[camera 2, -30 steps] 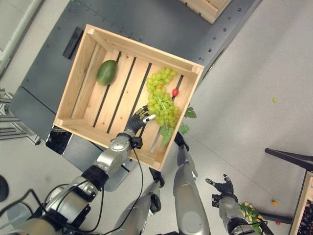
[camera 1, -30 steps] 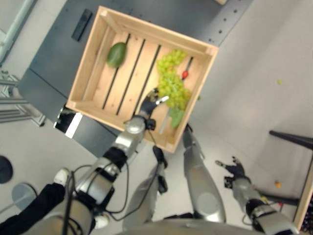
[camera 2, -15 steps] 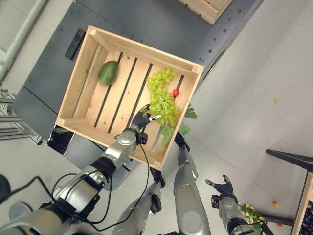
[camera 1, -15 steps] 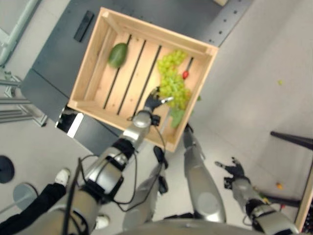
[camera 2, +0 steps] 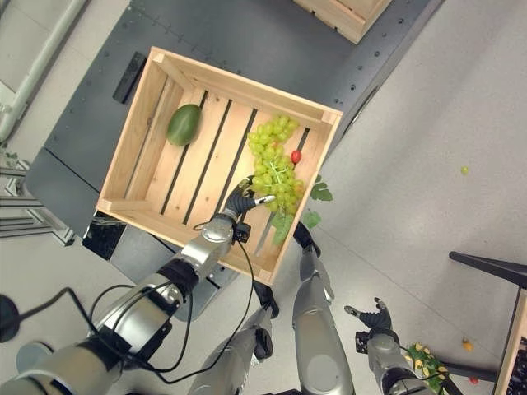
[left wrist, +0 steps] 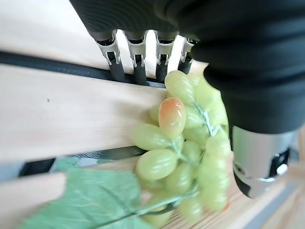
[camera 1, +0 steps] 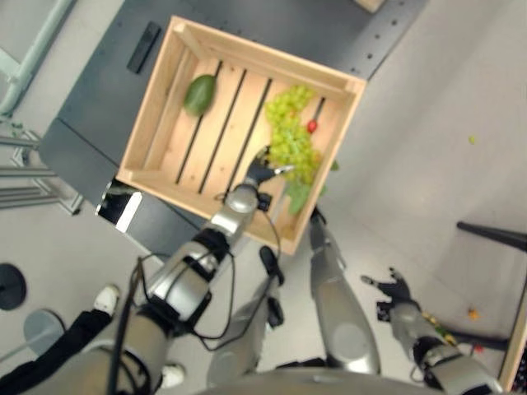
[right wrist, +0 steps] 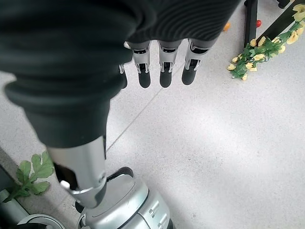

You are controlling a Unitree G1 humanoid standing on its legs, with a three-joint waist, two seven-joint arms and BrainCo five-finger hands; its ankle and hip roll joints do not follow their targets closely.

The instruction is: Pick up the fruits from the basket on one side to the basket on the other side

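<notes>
Lying lengthwise along the crate (camera 2: 140, 107) slats, grapes (camera 2: 272, 164) beside left hand (camera 2: 244, 197).

Hidden, cropped and too-small parts

In the left wrist view the left hand (left wrist: 248, 71) covers part of the grapes (left wrist: 190, 157), and a leaf (left wrist: 81, 200) is cut off by the picture's edge. In the eye views a second crate (camera 2: 350, 12) is cropped at the top; a black bar (camera 2: 486, 265) and another crate's edge (camera 2: 512, 341) run out at the right. Specks on the floor (camera 2: 464, 169), (camera 2: 467, 345) are too small to identify.
</notes>
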